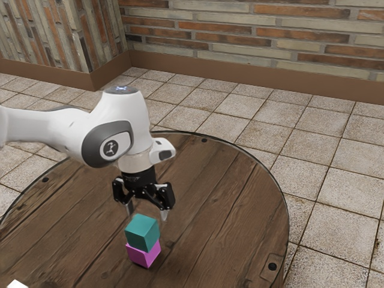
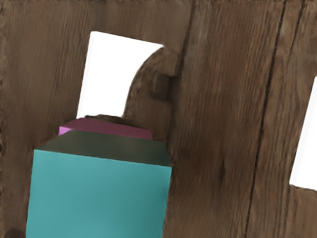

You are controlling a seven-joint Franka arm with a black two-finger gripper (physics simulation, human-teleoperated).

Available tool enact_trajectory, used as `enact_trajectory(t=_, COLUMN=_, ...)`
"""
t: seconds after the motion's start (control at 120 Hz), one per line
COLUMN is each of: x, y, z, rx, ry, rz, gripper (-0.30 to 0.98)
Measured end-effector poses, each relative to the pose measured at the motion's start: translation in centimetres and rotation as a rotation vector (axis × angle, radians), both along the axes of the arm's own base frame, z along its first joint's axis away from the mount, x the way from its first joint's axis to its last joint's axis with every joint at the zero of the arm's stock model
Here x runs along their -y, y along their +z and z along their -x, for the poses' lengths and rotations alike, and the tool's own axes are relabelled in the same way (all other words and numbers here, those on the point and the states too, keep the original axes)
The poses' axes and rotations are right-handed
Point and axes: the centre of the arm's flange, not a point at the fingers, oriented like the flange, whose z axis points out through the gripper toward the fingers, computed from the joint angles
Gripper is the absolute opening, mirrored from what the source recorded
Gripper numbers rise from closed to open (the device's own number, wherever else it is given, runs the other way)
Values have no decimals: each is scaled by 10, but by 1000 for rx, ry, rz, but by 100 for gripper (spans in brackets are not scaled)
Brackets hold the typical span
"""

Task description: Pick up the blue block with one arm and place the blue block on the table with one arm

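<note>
My gripper [image 1: 147,212] points down over the round table, its two fingers wide apart with nothing between them. Just below the fingertips, a teal-blue block [image 1: 143,233] rests on top of a magenta block [image 1: 144,254], making a small stack. Seen from the hand, the blue block's flat top [image 2: 101,193] is large at the lower edge, and a thin strip of the magenta block [image 2: 114,128] shows beside it. The fingertips look slightly above the blue block; exact sideways alignment is hard to tell.
The dark wooden table [image 1: 240,198] has a rounded rim. A white object [image 1: 17,284] lies at the exterior view's lower left corner. In the wrist view, a white patch [image 2: 106,74] lies beyond the stack and another white patch [image 2: 308,148] lies off to one side.
</note>
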Motion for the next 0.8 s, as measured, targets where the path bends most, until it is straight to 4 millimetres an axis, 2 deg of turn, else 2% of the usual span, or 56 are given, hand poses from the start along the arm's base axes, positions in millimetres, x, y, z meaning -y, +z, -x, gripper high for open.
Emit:
enact_trajectory(t=0.117, x=-2, y=-17, z=-3, rx=-11, ry=-60, rz=1, gripper=69)
enact_trajectory(t=0.217, x=-5, y=-21, z=-4, rx=2, ry=-111, rz=-13, gripper=69)
enact_trajectory(t=0.633, x=-20, y=-60, z=15, rx=-33, ry=-210, rz=-23, gripper=69)
enact_trajectory(t=0.8, x=-27, y=-63, z=13, rx=-21, ry=-217, rz=-18, gripper=65)
